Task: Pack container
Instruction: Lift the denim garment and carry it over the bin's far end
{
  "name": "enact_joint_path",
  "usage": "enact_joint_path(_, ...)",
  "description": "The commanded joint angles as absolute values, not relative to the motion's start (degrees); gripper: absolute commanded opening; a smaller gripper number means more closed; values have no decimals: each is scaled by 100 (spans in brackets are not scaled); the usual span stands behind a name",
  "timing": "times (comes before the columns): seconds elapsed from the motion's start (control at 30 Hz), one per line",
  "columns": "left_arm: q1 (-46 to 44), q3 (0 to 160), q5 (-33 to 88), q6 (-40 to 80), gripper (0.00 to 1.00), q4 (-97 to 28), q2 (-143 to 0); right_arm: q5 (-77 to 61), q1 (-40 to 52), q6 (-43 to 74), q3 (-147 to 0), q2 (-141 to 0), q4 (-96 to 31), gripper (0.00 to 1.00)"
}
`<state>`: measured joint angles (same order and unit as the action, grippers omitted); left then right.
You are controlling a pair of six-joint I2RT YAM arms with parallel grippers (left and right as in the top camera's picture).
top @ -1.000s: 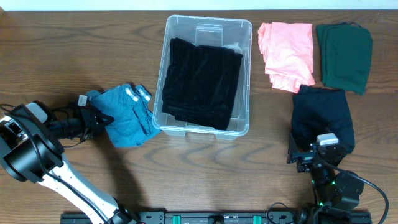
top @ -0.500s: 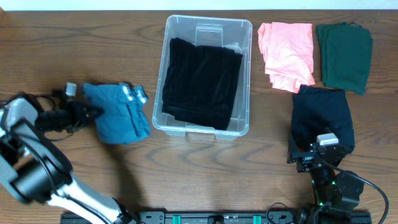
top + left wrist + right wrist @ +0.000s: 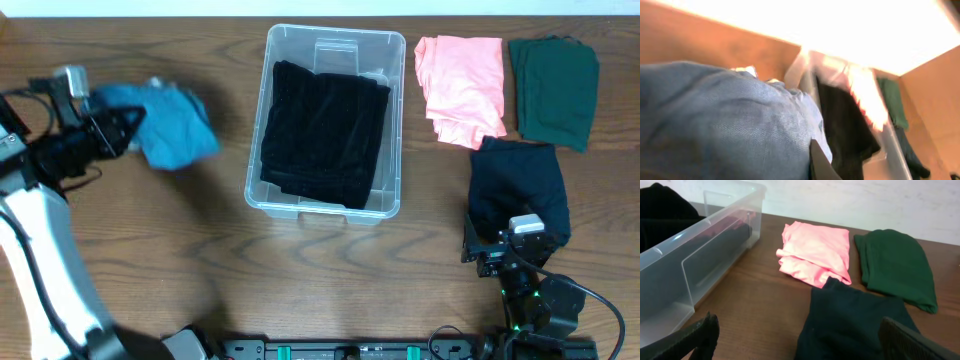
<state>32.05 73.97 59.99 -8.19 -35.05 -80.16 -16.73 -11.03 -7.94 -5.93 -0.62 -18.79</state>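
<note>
Left gripper (image 3: 128, 122): closed on the blue garment (image 3: 165, 125), lifted left of the container (image 3: 385, 60).
Right gripper (image 3: 795, 345): jaws spread wide, holding nothing, low over the dark navy garment (image 3: 855, 320).
Container: centre of table, a black garment (image 3: 325, 135) already inside.
Step advice: carry the blue bundle above the near wall before lowering (hanging cloth could snag the rim).
Open room: bare table (image 3: 300, 280) left and front; pink garment (image 3: 460, 85) and green garment (image 3: 552, 88) lie right.
</note>
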Motion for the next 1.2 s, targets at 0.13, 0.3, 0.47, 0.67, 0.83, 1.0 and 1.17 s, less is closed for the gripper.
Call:
enact_joint_path(0.13,2362,7483,6230,1280,6,-1420,-7290,-1693,-1118,-733,-582,-32,-1885,99)
enact_joint_path(0.3,1422,7483,5238,1691,6,-486,-7336,-1693,-1118,-733,-582,-32,-1887,99)
enact_joint_path(0.47,193,7483,3747,1890,6,-139,-7644,-1693,-1118,-733,-582,-32,-1887,99)
enact_joint_path(0.67,-963,7483,2545,2447,6,515,-8444,-1691,-1118,-733,-582,-32,-1885,99)
enact_joint_path(0.83,-1577,7483,2001,2910,6,1717,-9380,-1693,-1118,-733,-582,-32,-1887,99)
enact_joint_path(1.0,-1723,7483,1605,3197,6,2488,-10151,-1693,-1118,-733,-582,-32,-1885,99)
enact_joint_path(1.17,-1706,7483,1450,3205,6,2506,-10735,-1693,-1118,-733,-582,-32,-1887,99)
